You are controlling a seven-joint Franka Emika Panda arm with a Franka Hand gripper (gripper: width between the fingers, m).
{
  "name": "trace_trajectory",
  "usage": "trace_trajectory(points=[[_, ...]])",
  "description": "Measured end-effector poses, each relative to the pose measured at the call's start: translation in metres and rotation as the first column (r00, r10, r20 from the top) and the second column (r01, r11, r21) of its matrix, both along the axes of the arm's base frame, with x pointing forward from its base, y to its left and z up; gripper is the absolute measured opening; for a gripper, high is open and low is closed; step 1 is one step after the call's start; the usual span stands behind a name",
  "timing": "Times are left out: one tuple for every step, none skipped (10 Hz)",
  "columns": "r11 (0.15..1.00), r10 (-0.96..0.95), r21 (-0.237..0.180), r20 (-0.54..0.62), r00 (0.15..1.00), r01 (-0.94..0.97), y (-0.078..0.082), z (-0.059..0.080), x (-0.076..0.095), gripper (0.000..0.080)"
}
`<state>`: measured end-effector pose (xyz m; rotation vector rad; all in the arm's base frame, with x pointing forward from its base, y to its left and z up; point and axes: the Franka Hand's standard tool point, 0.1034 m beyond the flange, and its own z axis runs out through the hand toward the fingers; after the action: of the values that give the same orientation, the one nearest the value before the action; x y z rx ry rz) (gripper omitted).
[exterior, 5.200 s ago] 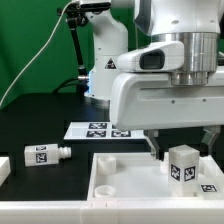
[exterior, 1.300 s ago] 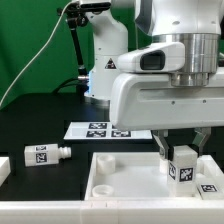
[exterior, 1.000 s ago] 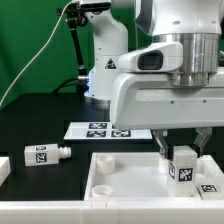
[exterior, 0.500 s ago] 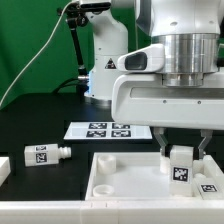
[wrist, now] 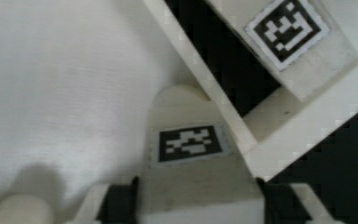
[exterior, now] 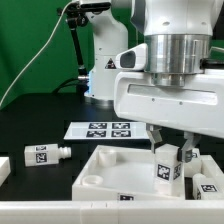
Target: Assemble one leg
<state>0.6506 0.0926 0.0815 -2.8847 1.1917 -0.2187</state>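
We've got the pincer (exterior: 167, 160) clamped on the leg (exterior: 166, 167), standing upright in the white panel (exterior: 100, 172) on the counter (exterior: 40, 125) (spare leg (exterior: 40, 155) lying off to the side), so seating looks underway, not finished.

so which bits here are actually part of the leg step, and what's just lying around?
In the job:
- the leg held upright between the tool fingers
- the white panel beneath it

Lying about:
- spare leg on its side on the table
- marker board
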Motion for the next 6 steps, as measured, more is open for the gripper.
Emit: trace_trajectory(points=[[0.999, -0.035, -0.007, -0.002, 0.999, 0.035, -0.0044, 0.0002, -0.0004, 0.0294], [0.998, -0.058, -0.012, -0.006, 0.998, 0.058, -0.0067, 0.0003, -0.0013, 0.0294], [0.994, -0.105, -0.009, -0.007, 0.994, 0.104, -0.0081, 0.0002, -0.0019, 0.0374], [0.993, -0.117, -0.005, -0.007, 0.993, 0.117, -0.0071, -0.0005, -0.0021, 0.0374], [0.994, -0.110, -0.006, -0.008, 0.994, 0.110, -0.0072, -0.0005, -0.0021, 0.0510], [0.994, -0.110, -0.006, -0.007, 0.994, 0.109, -0.0071, -0.0002, -0.0019, 0.0623]])
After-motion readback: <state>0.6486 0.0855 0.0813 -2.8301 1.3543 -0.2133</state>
